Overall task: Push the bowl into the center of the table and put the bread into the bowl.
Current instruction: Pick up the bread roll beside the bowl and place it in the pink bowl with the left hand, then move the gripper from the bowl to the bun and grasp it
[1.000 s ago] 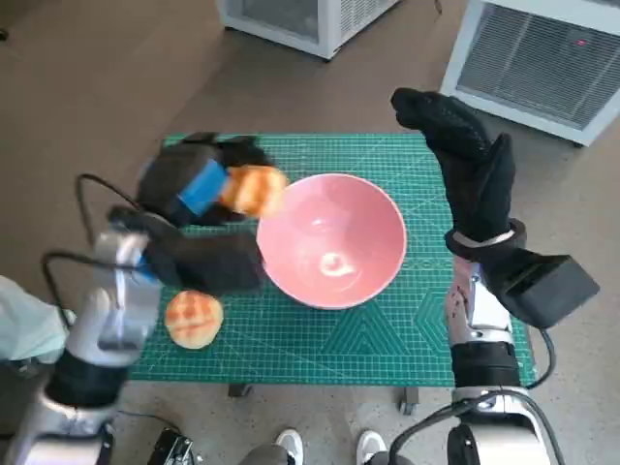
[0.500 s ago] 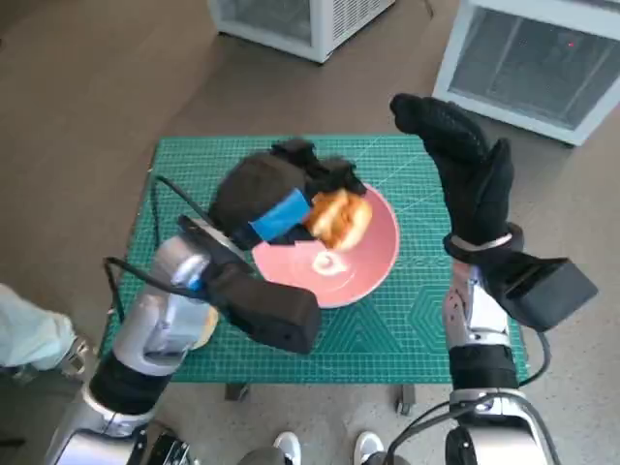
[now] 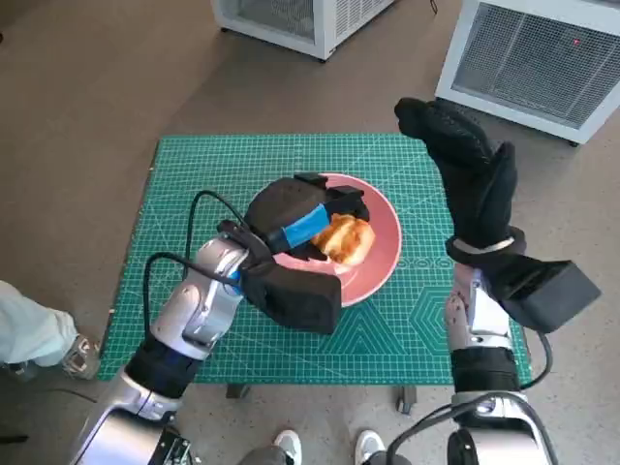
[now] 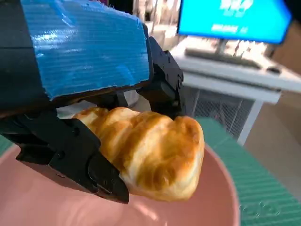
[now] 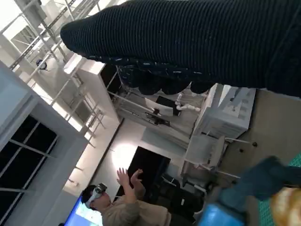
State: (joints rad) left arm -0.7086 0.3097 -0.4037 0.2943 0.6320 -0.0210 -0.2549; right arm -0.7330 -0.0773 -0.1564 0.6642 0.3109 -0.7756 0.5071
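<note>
Over the last second the left robot hand [image 3: 300, 221] has swung in from beyond the rim and lowered, and it now holds the bread [image 3: 345, 239] just above the pink bowl [image 3: 383, 254]. Its fingers [image 4: 70, 150] pinch the bun's near end; the crust looks light, soft and squashable, so a gentle release suits. Farther off, the right robot hand [image 3: 465, 165] hangs raised and spread, holding nothing, above the counter [image 3: 194, 174].
</note>
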